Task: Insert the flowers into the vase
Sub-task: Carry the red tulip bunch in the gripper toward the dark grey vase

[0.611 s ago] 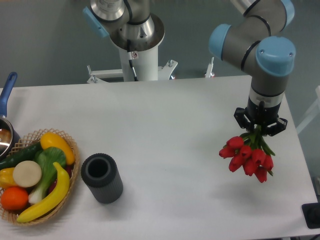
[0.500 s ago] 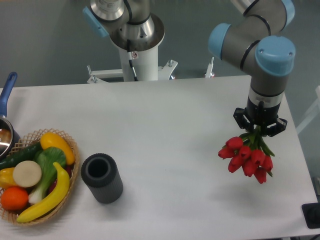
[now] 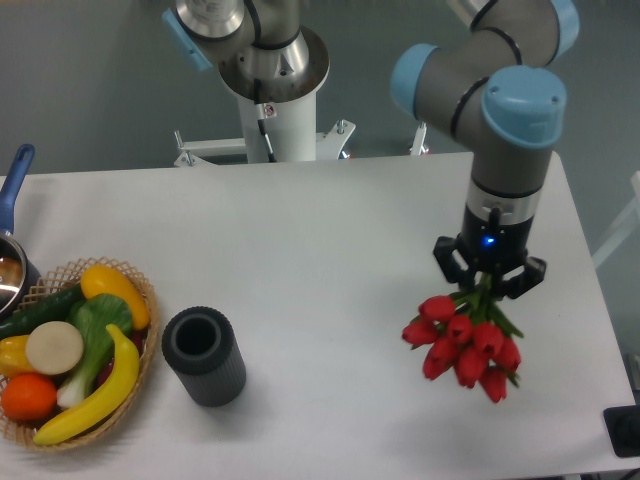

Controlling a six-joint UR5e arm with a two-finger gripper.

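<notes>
Found the fingers (image 3: 447,258) closed on the flowers (image 3: 462,345), clamped around the green stems from both sides. Gripped the bunch at the stem end only, with the stems running up into the gap between the black fingers and partly hidden there. Hung the red buds below and slightly to the left of the grip, heads down and tilted towards the camera. Saw a few green leaves splayed out just under the fingers, between them and the buds. Noted a small blue light on the wrist just above the fingers. Pointed down at a slight tilt from the grey and blue arm (image 3: 510,130), over the right part of the white worktop (image 3: 330,230). Appeared to carry the bunch clear of the surface, though could not tell how high.

Stood the vase (image 3: 204,356) upright on the front left of the worktop, well apart from the flowers, dark grey and ribbed, with its mouth open and nothing in it. Placed just beside the vase, on its left, a wicker basket (image 3: 150,300) with a banana (image 3: 95,395), an orange (image 3: 27,396) and other fruit and vegetables. Caught a pot (image 3: 8,270) with a blue handle at the left edge, behind the basket
</notes>
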